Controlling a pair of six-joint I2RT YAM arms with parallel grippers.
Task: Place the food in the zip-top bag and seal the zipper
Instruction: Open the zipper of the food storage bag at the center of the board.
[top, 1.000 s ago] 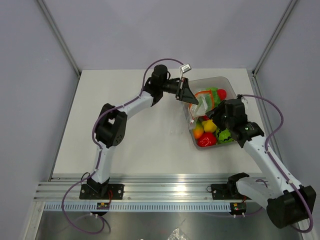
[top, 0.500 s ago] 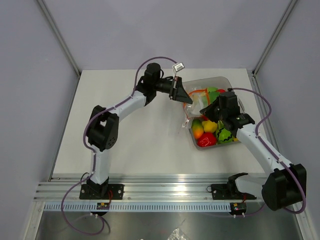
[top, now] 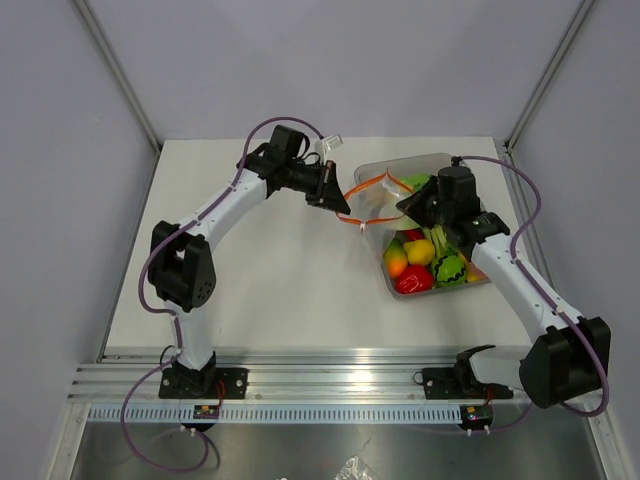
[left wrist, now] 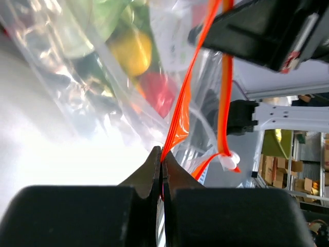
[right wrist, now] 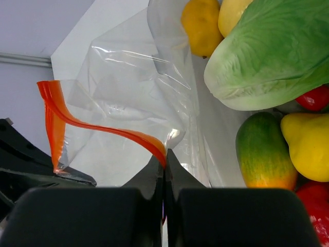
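Zipper [top: 366,186] stretches nine-to-three between left gripper [top: 343,208] and right gripper [top: 403,206], both clamped on it; food [top: 418,262] lies at five o'clock, nearer the right.

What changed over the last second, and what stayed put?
The right gripper moved in and closed on the zipper. The left gripper, shut on the strip's other end throughout, drew the zip-top bag leftward away from the tub, so the strip now spans between the two arms. The food stayed in the tub, and the tub did not move.
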